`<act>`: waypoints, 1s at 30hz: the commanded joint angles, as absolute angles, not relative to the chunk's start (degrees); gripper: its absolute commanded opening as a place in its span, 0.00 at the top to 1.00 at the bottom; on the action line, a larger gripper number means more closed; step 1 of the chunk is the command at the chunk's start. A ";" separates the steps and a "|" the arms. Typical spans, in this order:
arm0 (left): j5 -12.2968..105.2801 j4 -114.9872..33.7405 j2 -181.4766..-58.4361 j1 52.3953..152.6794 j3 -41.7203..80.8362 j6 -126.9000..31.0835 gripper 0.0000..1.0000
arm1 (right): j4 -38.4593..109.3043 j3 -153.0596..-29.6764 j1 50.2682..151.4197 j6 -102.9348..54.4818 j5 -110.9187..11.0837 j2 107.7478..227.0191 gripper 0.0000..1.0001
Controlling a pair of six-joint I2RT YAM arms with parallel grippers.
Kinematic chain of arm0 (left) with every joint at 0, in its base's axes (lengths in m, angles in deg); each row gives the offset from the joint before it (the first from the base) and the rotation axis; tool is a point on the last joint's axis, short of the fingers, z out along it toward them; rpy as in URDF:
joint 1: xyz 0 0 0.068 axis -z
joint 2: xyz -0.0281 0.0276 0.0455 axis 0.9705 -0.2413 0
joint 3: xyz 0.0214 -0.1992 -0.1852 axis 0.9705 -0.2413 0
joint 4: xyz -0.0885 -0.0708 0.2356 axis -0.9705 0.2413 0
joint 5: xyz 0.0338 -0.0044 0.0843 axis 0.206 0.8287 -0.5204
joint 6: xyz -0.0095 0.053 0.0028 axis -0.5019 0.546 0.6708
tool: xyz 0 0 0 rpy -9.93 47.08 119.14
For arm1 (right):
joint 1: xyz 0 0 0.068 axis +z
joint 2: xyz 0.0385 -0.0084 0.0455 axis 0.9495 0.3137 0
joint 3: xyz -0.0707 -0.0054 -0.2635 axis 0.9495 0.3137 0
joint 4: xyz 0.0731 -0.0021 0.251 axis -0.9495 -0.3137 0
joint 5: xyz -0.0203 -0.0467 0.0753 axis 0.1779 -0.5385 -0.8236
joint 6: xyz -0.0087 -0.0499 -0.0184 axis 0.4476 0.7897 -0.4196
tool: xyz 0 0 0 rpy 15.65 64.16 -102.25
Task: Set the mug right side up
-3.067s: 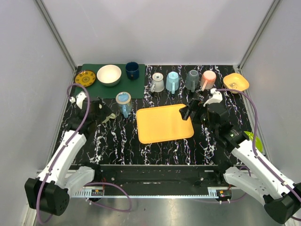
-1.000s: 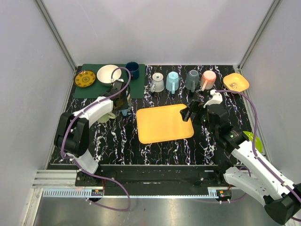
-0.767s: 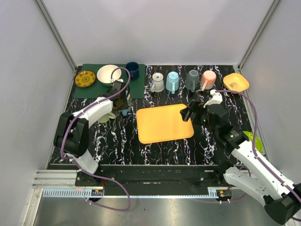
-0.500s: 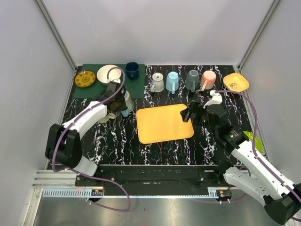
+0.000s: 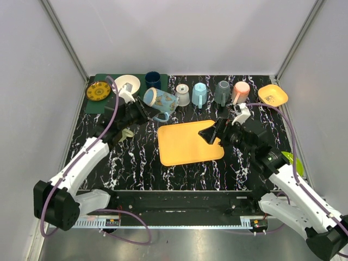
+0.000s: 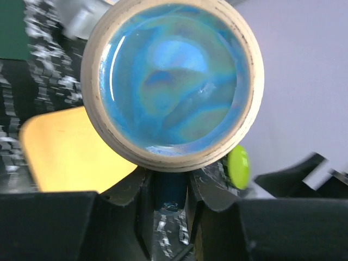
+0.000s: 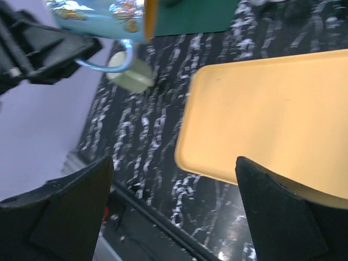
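Since it must end upright, the mug [image 5: 161, 101] is held on its side above the far-left part of the counter [image 5: 136, 159], its handle pinched in the left pincer [image 5: 142, 110]; the right pincer [image 5: 211, 136] is held spread.

From the left wrist, the blue patterned ceramic mug [image 6: 174, 81] shows only its glazed round base, which hides its wall, rim and most of its handle. From the right wrist, the top edge cuts it off, and the flat orange plastic tray [image 7: 261, 109] runs past the right edge.
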State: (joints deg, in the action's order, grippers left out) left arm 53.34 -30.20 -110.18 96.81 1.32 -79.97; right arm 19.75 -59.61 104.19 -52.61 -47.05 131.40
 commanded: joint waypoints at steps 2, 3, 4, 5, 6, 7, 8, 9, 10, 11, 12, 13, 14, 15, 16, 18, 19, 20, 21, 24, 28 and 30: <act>66.87 -58.01 -106.60 98.62 -3.55 -96.33 1.00 | 31.34 -60.04 103.97 -58.01 -65.99 131.92 0.00; 68.36 -63.08 -106.43 98.97 -4.35 -97.92 1.00 | 35.45 -58.38 104.06 -58.97 -69.84 131.83 0.00; 68.81 -65.83 -106.34 99.67 -5.40 -99.51 1.00 | 39.49 -57.66 104.06 -61.42 -71.61 131.83 0.00; 69.08 -68.29 -106.34 100.20 -6.98 -102.22 1.00 | 41.97 -56.79 104.06 -62.92 -72.76 131.66 0.00; 69.08 -71.88 -106.34 100.82 -7.52 -103.03 1.00 | 47.13 -55.30 103.97 -64.24 -74.69 131.74 0.00; 68.91 -73.66 -106.42 102.04 -8.13 -103.91 1.00 | 49.79 -54.68 103.97 -66.43 -75.75 131.83 0.00; 68.64 -75.33 -106.34 102.66 -9.18 -105.31 1.00 | 51.90 -54.15 104.06 -67.41 -76.63 132.61 0.01; 68.12 -78.48 -106.34 103.36 -9.72 -105.93 1.00 | 55.23 -54.06 103.97 -68.29 -78.12 133.14 0.01; 67.68 -80.25 -106.25 104.42 -10.33 -106.72 1.00 | 56.31 -54.14 104.06 -69.52 -78.57 134.02 0.01; 67.24 -82.01 -106.25 104.86 -11.12 -108.12 1.00 | 56.84 -54.49 103.97 -69.79 -78.75 135.33 0.01; 66.89 -84.55 -106.42 105.21 -11.30 -108.66 1.00 | 57.98 -54.58 103.97 -70.06 -79.19 135.87 0.02; 66.62 -85.62 -106.51 106.00 -11.48 -109.10 1.00 | 58.69 -54.58 103.97 -70.58 -79.28 136.39 0.02; 66.18 -86.50 -106.51 106.44 -11.74 -109.80 1.00 | 59.82 -54.49 104.06 -70.85 -79.28 137.10 0.02; 65.57 -87.55 -106.43 106.80 -11.74 -109.89 1.00 | 60.45 -54.41 103.97 -71.20 -79.28 137.54 0.02; 65.30 -87.65 -106.34 107.50 -11.66 -109.98 1.00 | 61.06 -54.49 104.06 -71.55 -79.19 137.89 0.02; 64.34 -88.70 -106.08 108.12 -11.83 -110.07 1.00 | 61.42 -55.37 104.06 -71.55 -78.93 139.03 0.03; 64.16 -88.71 -106.07 108.38 -11.66 -110.16 1.00 | 61.51 -55.63 104.06 -71.20 -78.67 139.39 0.04; 64.16 -88.71 -106.07 108.56 -11.48 -110.33 1.00 | 61.42 -56.16 104.06 -71.03 -78.32 139.91 0.04; 64.25 -89.14 -106.07 108.73 -11.39 -110.33 1.00 | 61.42 -56.42 103.97 -70.85 -77.88 140.35 0.04; 63.72 -88.97 -105.72 109.78 -11.30 -110.33 1.00 | 61.50 -57.92 104.06 -70.06 -77.43 142.02 0.05; 63.63 -88.97 -105.63 111.02 -11.39 -110.68 1.00 | 61.86 -60.03 103.97 -68.65 -77.08 143.87 0.07; 63.54 -88.62 -105.28 111.37 -11.48 -110.60 1.00 | 61.86 -61.52 103.80 -68.13 -76.99 144.75 0.10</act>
State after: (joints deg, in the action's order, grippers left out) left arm 64.78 -76.08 -108.71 110.43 -13.26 -109.80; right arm 58.24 -57.05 104.16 -69.88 -77.28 143.93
